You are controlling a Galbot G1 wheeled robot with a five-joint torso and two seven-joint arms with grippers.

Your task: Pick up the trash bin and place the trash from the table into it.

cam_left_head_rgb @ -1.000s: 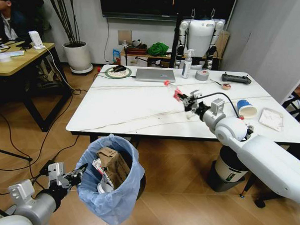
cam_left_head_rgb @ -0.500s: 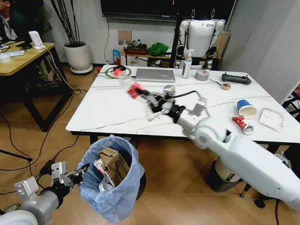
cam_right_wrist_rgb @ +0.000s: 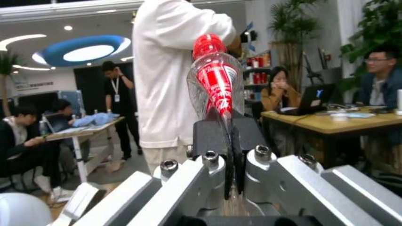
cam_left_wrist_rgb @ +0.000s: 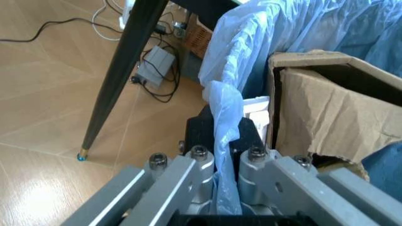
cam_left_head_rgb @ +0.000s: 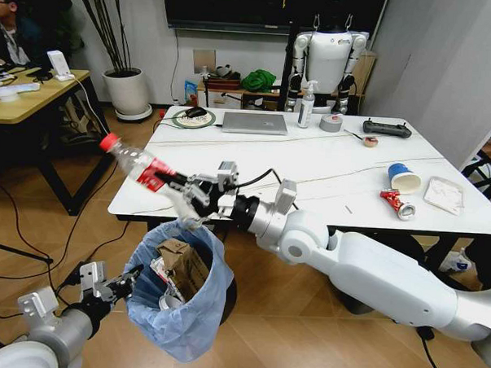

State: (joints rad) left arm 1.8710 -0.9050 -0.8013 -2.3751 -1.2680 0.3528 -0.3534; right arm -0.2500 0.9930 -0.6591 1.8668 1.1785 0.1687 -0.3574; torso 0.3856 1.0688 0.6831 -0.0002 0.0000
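My right gripper (cam_left_head_rgb: 189, 196) is shut on a clear plastic bottle (cam_left_head_rgb: 140, 165) with a red cap and red label. It holds the bottle tilted, just above the far rim of the trash bin (cam_left_head_rgb: 182, 299). In the right wrist view the bottle (cam_right_wrist_rgb: 215, 80) sticks out from between the fingers of the right gripper (cam_right_wrist_rgb: 227, 137). The bin, lined with a light-blue bag, holds a torn cardboard box (cam_left_head_rgb: 186, 267) and other litter. My left gripper (cam_left_head_rgb: 125, 281) is shut on the bin's bag rim (cam_left_wrist_rgb: 225, 108), beside the cardboard box (cam_left_wrist_rgb: 326, 108). On the table (cam_left_head_rgb: 229, 179) lie a blue cup (cam_left_head_rgb: 402, 176), a crushed red can (cam_left_head_rgb: 395, 203) and a white packet (cam_left_head_rgb: 443, 194).
A silver laptop (cam_left_head_rgb: 255, 122), spray bottle (cam_left_head_rgb: 305, 105), tape roll (cam_left_head_rgb: 330, 122) and black controller (cam_left_head_rgb: 386, 128) stand along the table's far edge. A black table leg (cam_left_wrist_rgb: 125, 61) and floor cables run beside the bin. A yellow desk (cam_left_head_rgb: 29, 93) is at the left.
My right arm swung left across the table's front, carrying the bottle from above the tabletop to over the bin. The left gripper and bin have barely moved.
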